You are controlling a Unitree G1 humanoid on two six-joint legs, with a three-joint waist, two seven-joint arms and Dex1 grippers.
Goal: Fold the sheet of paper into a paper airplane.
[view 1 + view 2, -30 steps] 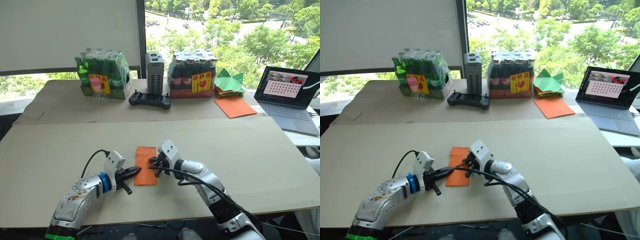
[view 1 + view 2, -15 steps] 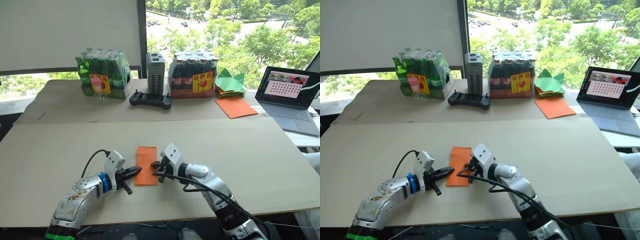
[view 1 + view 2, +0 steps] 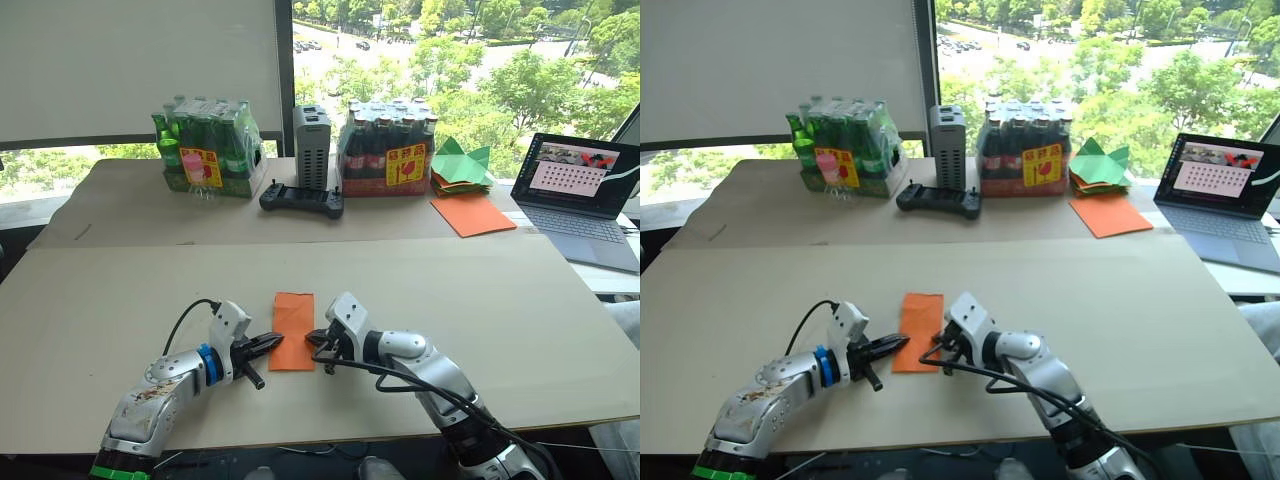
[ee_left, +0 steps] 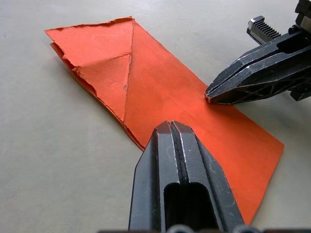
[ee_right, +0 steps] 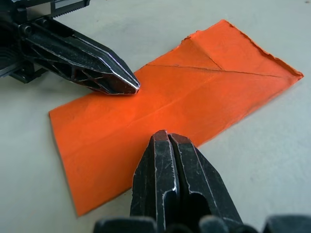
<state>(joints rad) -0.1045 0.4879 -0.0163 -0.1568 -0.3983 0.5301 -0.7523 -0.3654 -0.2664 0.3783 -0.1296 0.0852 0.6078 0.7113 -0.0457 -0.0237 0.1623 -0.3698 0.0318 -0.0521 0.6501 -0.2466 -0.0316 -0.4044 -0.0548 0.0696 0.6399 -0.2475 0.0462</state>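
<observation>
The sheet of paper (image 3: pixel 292 329) is a bright orange strip, folded lengthwise into a narrow rectangle, with torn-looking ragged edges. At its far end a corner is folded down into a small triangular flap, and a straight crease runs along its length. It lies flat on the tan table (image 3: pixel 480 300), toward the near edge.

The left gripper (image 3: pixel 274 343) has its two black fingers pressed together, their tip touching the near left edge of the paper. The right gripper (image 3: pixel 316 338) is likewise closed with nothing between its fingers, its tip resting on the paper's right edge, opposite the left one.

Far beyond the paper, a shrink-wrapped pack of green bottles (image 3: pixel 205 148) and another pack of dark bottles (image 3: pixel 388 147) stand side by side, a grey box (image 3: pixel 309 147) between them.
</observation>
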